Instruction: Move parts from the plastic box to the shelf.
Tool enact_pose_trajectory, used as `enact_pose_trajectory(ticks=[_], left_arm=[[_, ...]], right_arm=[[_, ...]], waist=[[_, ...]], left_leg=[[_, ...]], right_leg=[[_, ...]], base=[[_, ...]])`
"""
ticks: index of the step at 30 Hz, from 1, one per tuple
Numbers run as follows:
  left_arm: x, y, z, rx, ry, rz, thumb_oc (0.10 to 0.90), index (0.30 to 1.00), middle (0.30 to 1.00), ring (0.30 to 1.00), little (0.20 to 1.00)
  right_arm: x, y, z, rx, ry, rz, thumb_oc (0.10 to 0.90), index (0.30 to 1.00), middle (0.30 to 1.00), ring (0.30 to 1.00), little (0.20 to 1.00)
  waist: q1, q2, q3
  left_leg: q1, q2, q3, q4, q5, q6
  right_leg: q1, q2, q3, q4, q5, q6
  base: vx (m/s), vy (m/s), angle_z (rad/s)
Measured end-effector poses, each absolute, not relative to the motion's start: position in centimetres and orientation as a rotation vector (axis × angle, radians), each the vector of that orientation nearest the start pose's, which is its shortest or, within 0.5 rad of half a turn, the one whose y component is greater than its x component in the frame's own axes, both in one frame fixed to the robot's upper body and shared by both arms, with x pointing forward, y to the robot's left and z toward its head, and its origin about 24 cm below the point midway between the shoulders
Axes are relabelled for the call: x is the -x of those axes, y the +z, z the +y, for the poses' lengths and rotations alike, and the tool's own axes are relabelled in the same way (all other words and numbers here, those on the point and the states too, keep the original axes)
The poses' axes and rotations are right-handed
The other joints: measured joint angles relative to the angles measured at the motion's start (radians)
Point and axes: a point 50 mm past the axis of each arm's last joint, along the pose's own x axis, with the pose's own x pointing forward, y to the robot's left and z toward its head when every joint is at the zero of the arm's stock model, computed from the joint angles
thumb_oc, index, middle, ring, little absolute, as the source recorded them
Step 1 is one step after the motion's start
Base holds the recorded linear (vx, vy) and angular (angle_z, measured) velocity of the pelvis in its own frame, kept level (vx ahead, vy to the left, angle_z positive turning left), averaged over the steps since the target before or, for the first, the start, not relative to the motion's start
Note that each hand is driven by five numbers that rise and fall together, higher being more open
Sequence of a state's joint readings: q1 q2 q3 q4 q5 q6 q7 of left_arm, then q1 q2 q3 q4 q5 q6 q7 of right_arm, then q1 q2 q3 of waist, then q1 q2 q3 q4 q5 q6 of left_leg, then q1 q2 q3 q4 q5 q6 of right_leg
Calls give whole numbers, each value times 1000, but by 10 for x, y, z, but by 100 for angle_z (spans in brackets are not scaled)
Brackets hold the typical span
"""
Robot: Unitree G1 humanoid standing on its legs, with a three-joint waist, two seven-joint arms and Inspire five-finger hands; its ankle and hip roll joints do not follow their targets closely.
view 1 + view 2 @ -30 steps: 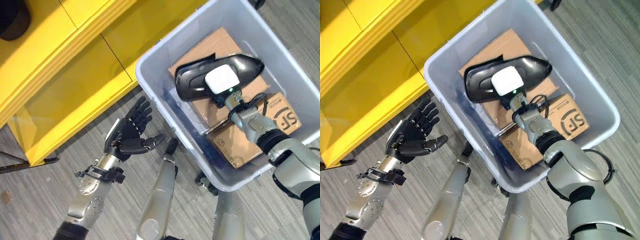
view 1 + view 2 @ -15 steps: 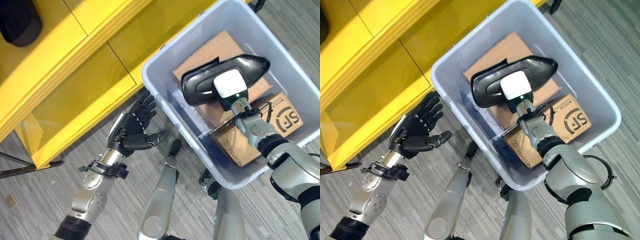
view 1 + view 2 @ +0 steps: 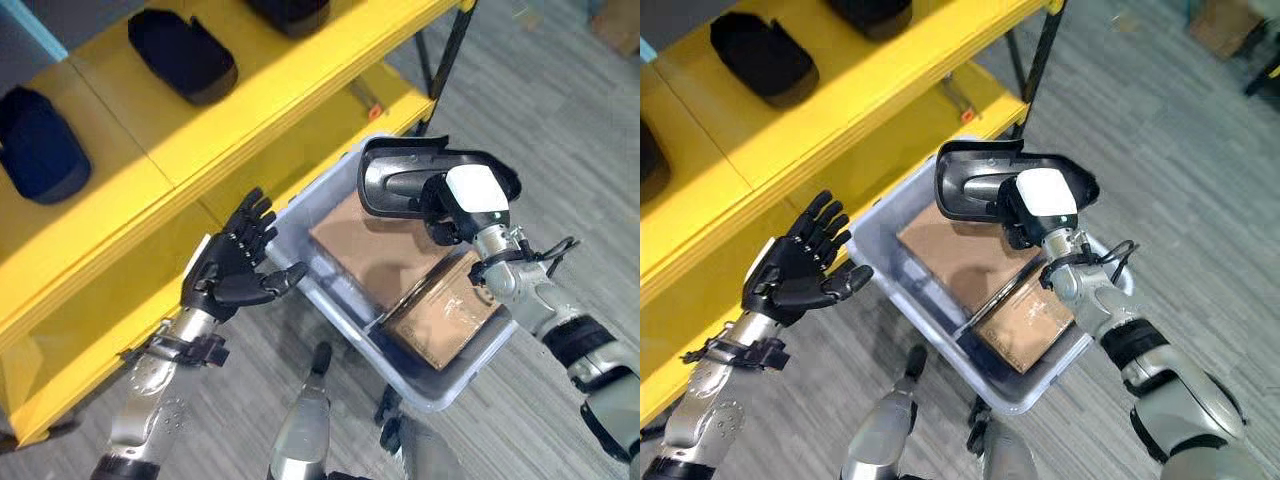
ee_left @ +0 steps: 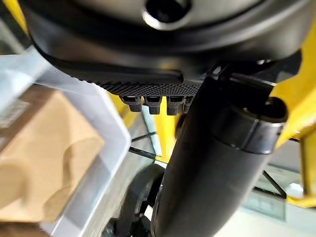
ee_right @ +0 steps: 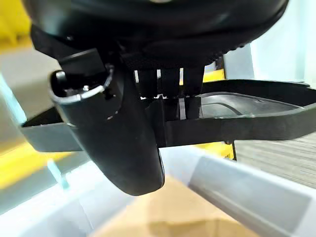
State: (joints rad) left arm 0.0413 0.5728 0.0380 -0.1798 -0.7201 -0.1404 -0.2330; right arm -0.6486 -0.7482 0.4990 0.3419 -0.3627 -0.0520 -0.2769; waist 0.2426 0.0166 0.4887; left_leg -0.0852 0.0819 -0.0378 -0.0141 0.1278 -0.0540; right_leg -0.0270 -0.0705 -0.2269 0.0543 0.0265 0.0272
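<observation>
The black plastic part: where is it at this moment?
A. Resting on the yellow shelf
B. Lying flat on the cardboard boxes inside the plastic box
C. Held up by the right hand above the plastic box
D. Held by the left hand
C: the right hand is curled round the black plastic part, which hangs above the plastic box and its cardboard boxes, short of the yellow shelf; the left hand is open with nothing in it.
</observation>
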Motion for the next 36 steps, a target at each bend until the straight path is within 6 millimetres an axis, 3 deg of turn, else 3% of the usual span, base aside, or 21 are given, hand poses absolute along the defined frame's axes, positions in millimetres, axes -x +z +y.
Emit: enact_pose_trajectory(ticks=[1, 4, 8, 11, 13, 17, 22, 33, 36], left_arm=[[-236, 124, 236, 86, -277, -285, 900, 1000, 1000, 1000, 1000], [-236, 128, 235, 17, -297, -296, 900, 1000, 1000, 1000, 1000], [-243, 136, 234, -272, -288, -305, 900, 1000, 1000, 1000, 1000], [-250, 156, 233, -426, -299, -398, 900, 1000, 1000, 1000, 1000], [-254, 166, 225, -522, -330, -446, 900, 1000, 1000, 1000, 1000], [-257, 167, 210, -608, -411, -466, 900, 1000, 1000, 1000, 1000], [-259, 166, 191, -765, -535, -493, 900, 1000, 1000, 1000, 1000], [-251, 159, 192, -986, -768, -397, 900, 1000, 1000, 1000, 1000], [-253, 152, 219, -976, -620, -342, 900, 1000, 1000, 1000, 1000]], right_arm=[[-338, 153, -196, 1166, 75, -374, 400, 300, 300, 300, 300], [-311, 109, -190, 1068, 297, -147, 400, 300, 300, 300, 300], [-295, 90, -195, 937, 542, 121, 400, 300, 300, 300, 300], [-294, 91, -204, 939, 622, 224, 400, 300, 300, 300, 300], [-291, 97, -205, 964, 695, 274, 400, 300, 300, 300, 300], [-284, 108, -199, 994, 836, 321, 400, 300, 300, 300, 300], [-288, 118, -185, 1023, 930, 348, 400, 300, 300, 300, 300], [-299, 158, -169, 1130, 942, 230, 400, 300, 300, 300, 300], [-301, 150, -174, 1124, 935, 283, 400, 300, 300, 300, 300]], waist=[[-16, -2, -1], [-86, -35, -153], [-174, -69, -229], [-222, -74, -239], [-232, -69, -245], [-263, -45, -276], [-275, -41, -279], [-286, -21, -290], [-287, -14, -294]], left_leg=[[51, -9, 10, -12, -8, 8], [80, -32, 41, -37, -26, 23], [136, -32, 95, -64, -30, 26], [144, -20, 138, -65, -33, 22], [145, -11, 162, -65, -35, 19], [156, -2, 202, -65, -39, 14], [165, 14, 225, -65, -38, 11], [178, 15, 249, -65, -42, 8], [189, 16, 252, -65, -46, 7]], right_leg=[[49, -7, 5, -24, 6, 5], [65, -26, 26, -58, 8, 22], [117, -23, 64, -127, 45, 36], [106, -15, 99, -145, 60, 34], [99, -10, 111, -148, 59, 35], [89, -7, 116, -143, 78, 27], [83, 9, 139, -140, 85, 19], [87, 9, 156, -143, 82, 21], [94, 10, 163, -144, 83, 18]], base=[[153, 190, -24], [143, 185, -27], [52, 74, -42], [-2, 47, -38], [-26, 29, -37], [-19, 14, -33], [-15, 22, -15], [14, 19, -5], [29, 0, -6]])
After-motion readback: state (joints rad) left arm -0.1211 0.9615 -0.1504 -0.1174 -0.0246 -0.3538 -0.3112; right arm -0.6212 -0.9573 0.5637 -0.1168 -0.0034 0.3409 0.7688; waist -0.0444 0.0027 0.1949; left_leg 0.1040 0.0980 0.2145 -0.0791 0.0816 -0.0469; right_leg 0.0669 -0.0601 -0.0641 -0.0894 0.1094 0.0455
